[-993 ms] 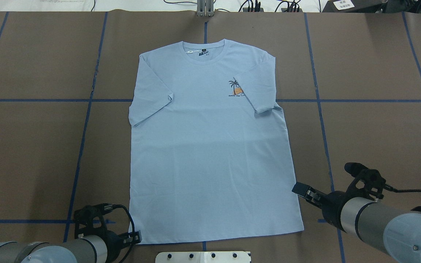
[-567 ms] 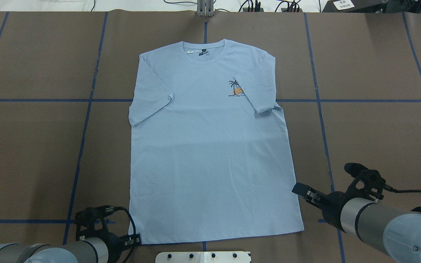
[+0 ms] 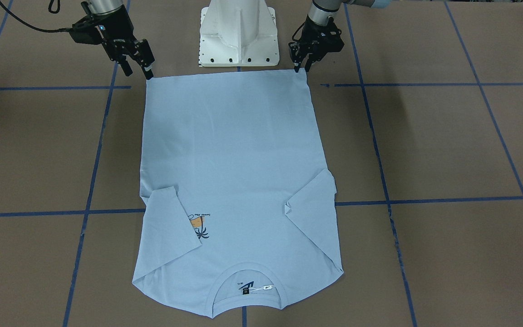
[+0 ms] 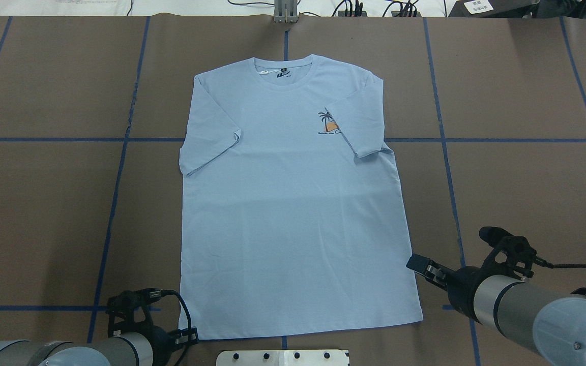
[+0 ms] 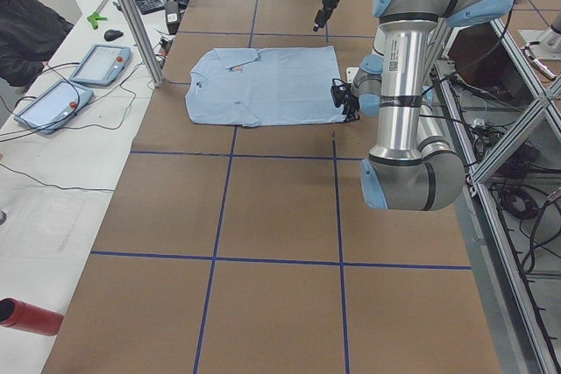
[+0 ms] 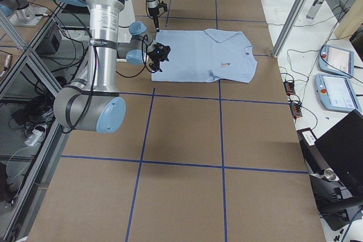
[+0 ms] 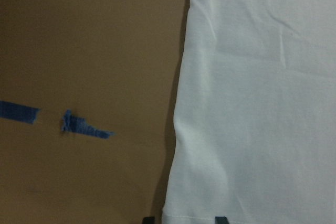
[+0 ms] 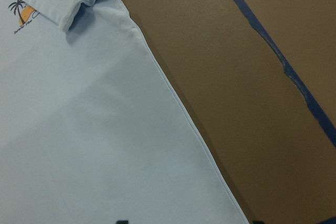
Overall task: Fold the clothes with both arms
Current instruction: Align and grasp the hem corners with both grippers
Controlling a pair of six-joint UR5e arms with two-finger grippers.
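The light blue T-shirt [image 4: 293, 213] lies flat on the brown table with its collar [image 4: 283, 63] at the far side. Both sleeves are folded inward, and one covers just the edge of the palm print [image 4: 329, 123]. My left gripper [image 4: 189, 335] is low at the near-left hem corner. In the left wrist view its two fingertips stand apart on either side of that corner of the shirt [image 7: 252, 103], so it is open. My right gripper [image 4: 420, 265] hovers at the shirt's right edge, a little above the near-right hem corner. It is open too, with nothing between its fingers, and the shirt [image 8: 79, 129] lies under it.
The white pedestal base [image 3: 239, 32] stands just behind the hem between the arms. Blue tape lines [image 4: 120, 168] grid the table. At the far side there is a metal post [image 4: 285, 12] and cables. A seated person [image 5: 26, 28] and tablets [image 5: 101, 63] are at the side bench.
My left gripper has drifted slightly toward the robot's base, staying by the near-left hem corner. The right arm and the shirt have not moved.
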